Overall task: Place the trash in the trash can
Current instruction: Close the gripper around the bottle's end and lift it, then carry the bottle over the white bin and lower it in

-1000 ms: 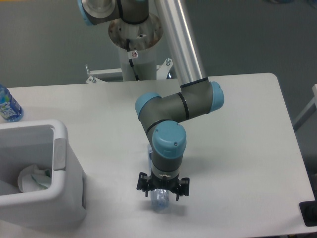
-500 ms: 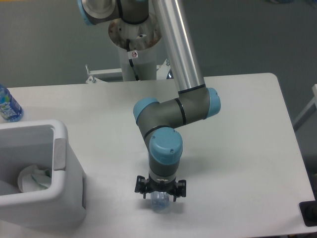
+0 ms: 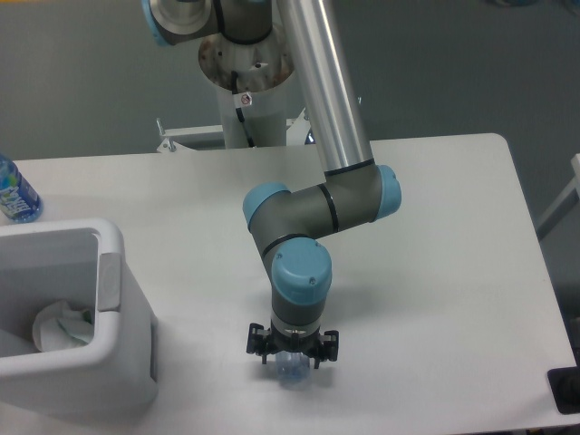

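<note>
A: What differs from 1 second ago?

B: Not much, but it is visible. The gripper (image 3: 292, 361) sat a little further right and higher in the frame then; it has slid slightly left and lower, and the wrist and elbow joints came with it. More of the crushed bottle (image 3: 293, 370) showed before, including a stretch behind the wrist. Only a small bluish patch now peeks out under the tool.

A: And everything else?

B: Unmoved. The trash can (image 3: 113, 299) stands at the left edge of the table (image 3: 453, 272), with the crumpled wrapper (image 3: 62, 324) lying inside it. The water bottle (image 3: 14, 192) with the blue label is behind the can at the far left.

A: How is the arm posed?

B: The silver upper link runs down from the base at the top to a grey elbow over the middle of the table. The forearm folds back left, and the blue-capped wrist points straight down, so the tool hangs vertically over the bottle near the front edge.

A: Is it gripping?

B: The black finger mounts sit at either side of the bottle, but the wrist hides the tips. I cannot tell whether they are clamped or merely around it.

A: Where is the bottle relative to the can?

B: Well apart, to its right, on the tabletop.
</note>
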